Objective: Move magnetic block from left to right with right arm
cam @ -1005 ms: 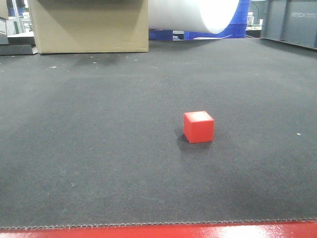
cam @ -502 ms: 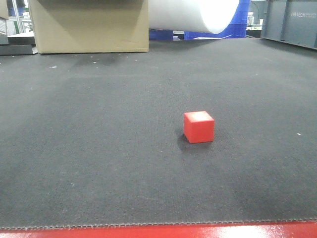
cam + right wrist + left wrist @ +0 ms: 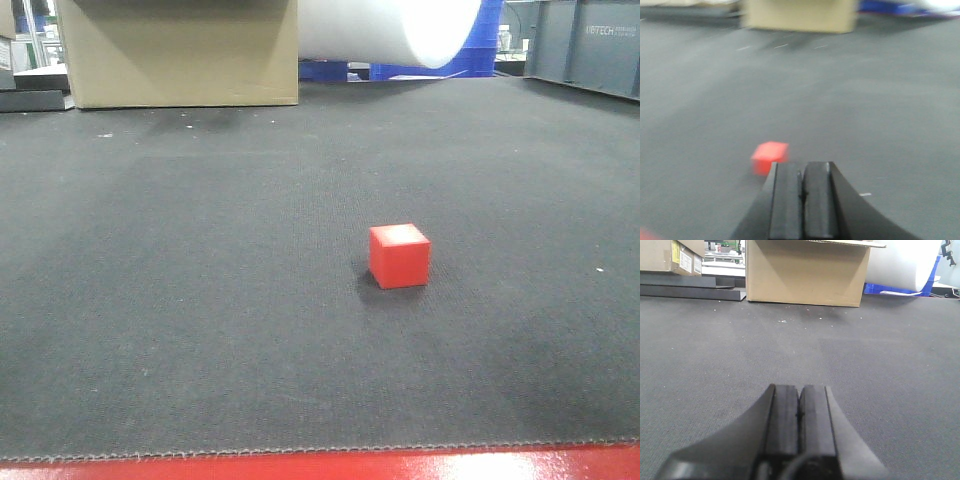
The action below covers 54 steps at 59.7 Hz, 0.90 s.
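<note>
The left end effector (image 3: pixel 800 412) sits well above the dark tabletop (image 3: pixel 715 350) with its two black pads pressed together and nothing between them. Ahead of it lies only bare mat up to the tan cardboard box (image 3: pixel 807 272) at the far edge; the magnetic block does not show in its wrist view at all, so this arm has no line on it.

The magnetic block (image 3: pixel 399 256) rests flat on the tabletop in the front view, alone, well apart from the box and the white roll (image 3: pixel 390 30) behind.

The right end effector (image 3: pixel 801 200) also has its pads closed together and empty. From its wrist view, which is blurred, the magnetic block (image 3: pixel 770 156) lies well below and beyond the pad tips, a little to the left. The right arm is plainly the nearer one. I judge the coming move needs the pads parted first, then a long descent with the gripper tipping downward to straddle the block.

The block is a small red cube, matte, sharp-edged and unmarked, with no long axis to favour, so either pair of opposite faces should serve.
</note>
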Tool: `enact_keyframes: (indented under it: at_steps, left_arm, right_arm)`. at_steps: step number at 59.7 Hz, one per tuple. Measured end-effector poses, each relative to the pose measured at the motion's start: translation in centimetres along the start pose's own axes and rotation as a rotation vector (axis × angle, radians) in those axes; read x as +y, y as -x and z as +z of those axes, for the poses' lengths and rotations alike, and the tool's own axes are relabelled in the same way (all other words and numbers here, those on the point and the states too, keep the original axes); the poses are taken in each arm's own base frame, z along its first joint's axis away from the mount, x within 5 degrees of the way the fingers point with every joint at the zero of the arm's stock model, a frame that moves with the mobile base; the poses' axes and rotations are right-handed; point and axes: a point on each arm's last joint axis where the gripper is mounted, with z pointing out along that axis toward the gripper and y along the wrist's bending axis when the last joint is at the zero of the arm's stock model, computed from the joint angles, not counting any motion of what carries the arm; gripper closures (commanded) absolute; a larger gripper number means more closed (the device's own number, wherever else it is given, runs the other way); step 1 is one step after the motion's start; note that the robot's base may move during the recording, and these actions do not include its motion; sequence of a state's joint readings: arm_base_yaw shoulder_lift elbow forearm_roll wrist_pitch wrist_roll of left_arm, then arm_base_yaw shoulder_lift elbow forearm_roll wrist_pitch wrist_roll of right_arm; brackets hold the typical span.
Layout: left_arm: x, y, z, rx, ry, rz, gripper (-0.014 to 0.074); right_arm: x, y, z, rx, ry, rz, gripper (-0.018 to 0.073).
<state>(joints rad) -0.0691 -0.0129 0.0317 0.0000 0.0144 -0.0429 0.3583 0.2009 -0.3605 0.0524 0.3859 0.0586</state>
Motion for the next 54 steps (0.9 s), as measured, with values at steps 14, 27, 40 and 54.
enact_keyframes:
  at_steps: [14,27,40,54]
  left_arm:
    - [0.0,0.0,0.0,0.0,0.0,0.0,0.0712]
    - [0.0,0.0,0.0,0.0,0.0,0.0,0.0713]
    - [0.0,0.0,0.0,0.0,0.0,0.0,0.0712]
    - [0.0,0.0,0.0,0.0,0.0,0.0,0.0713]
  right_arm:
    - [-2.1,-1.7,0.4,-0.09,-0.29,0.019,0.0519]
    - [-2.9,-5.0,-0.1,-0.167,-0.412,0.017,0.0519]
    - [-3.4,-8.7,0.5,-0.162,-0.424,0.043,0.0519]
    - [-3.5,-8.9,0.6,-0.167,-0.42,0.064,0.0519]
